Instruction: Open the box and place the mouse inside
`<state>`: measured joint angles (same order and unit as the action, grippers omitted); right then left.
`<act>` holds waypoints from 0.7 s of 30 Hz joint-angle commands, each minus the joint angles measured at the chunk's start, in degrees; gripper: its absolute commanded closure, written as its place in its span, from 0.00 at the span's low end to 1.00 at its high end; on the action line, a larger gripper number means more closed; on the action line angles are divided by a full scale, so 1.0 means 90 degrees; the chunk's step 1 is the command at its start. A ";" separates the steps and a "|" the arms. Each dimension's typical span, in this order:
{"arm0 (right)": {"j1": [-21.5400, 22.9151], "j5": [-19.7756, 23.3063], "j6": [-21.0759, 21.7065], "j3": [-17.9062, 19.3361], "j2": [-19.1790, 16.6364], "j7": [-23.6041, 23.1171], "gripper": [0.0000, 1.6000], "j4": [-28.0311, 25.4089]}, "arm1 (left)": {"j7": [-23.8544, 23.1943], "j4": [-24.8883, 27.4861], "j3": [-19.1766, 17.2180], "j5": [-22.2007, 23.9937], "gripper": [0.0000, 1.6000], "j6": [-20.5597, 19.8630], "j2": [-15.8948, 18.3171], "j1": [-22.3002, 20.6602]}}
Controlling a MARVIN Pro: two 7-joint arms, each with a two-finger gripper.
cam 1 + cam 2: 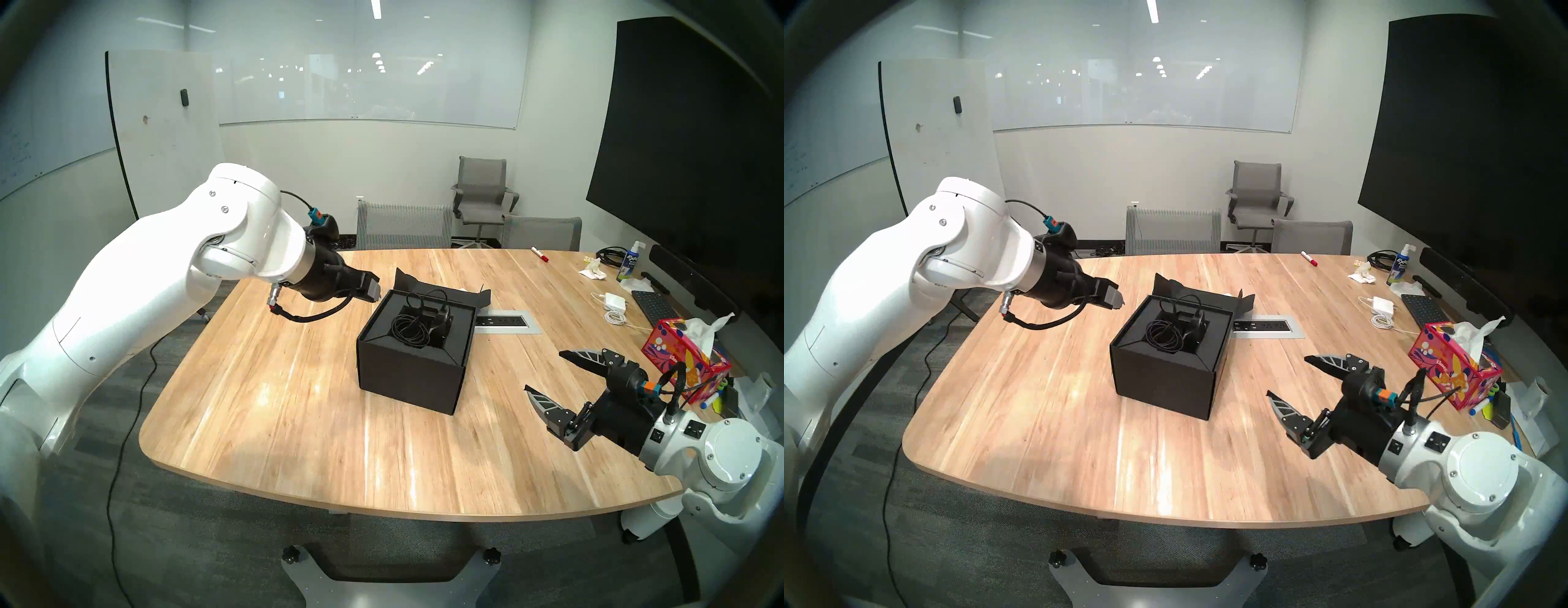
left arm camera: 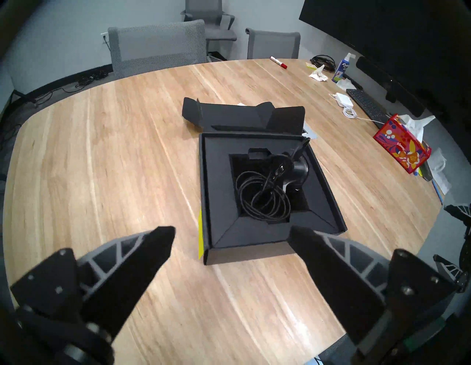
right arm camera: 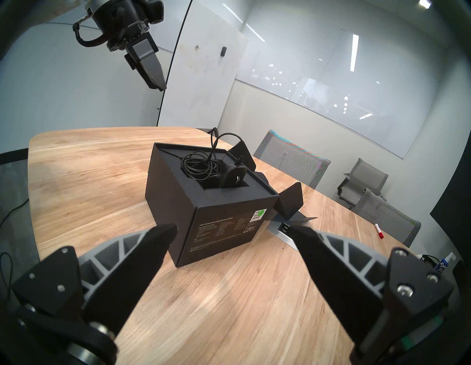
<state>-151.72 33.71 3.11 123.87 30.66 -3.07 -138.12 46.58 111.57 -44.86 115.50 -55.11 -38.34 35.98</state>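
Observation:
The black box (image 1: 407,373) stands in the middle of the wooden table (image 1: 297,407) with its flap lid (image 1: 441,293) folded back behind it. The black mouse (image 2: 299,169) lies in the box's black insert, its thin coiled cable (image 2: 262,196) piled beside it and looping above the rim. My left gripper (image 1: 372,292) hovers open and empty above the table, left of the box and pointing at it. My right gripper (image 1: 545,371) is open and empty to the right of the box, near the table's front edge, facing the side with the green label (image 3: 260,212).
A red floral tissue box (image 1: 683,361), a black keyboard (image 1: 653,308) and a white charger (image 1: 615,301) lie along the right side. A power socket panel (image 1: 505,322) sits behind the box. A red marker (image 1: 539,254) and spray bottle (image 1: 630,263) are at the far edge, chairs (image 1: 403,225) beyond.

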 commanded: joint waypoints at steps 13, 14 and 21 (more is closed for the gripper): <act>0.0025 -0.0008 -0.0021 0.0021 -0.0012 -0.0005 0.00 -0.0066 | -0.1886 0.0353 -0.0626 -0.1158 0.00 0.0294 0.1534 0.1392; 0.0025 -0.0008 -0.0021 0.0021 -0.0012 -0.0005 0.00 -0.0066 | -0.1886 0.0353 -0.0626 -0.1158 0.00 0.0294 0.1534 0.1392; 0.0025 -0.0008 -0.0021 0.0020 -0.0013 -0.0005 0.00 -0.0066 | -0.2913 0.0156 -0.0743 -0.1717 0.00 0.1129 0.1697 0.1891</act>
<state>-151.72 33.71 3.11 123.87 30.66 -3.07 -138.11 26.33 113.81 -49.69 103.25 -50.39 -25.37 49.75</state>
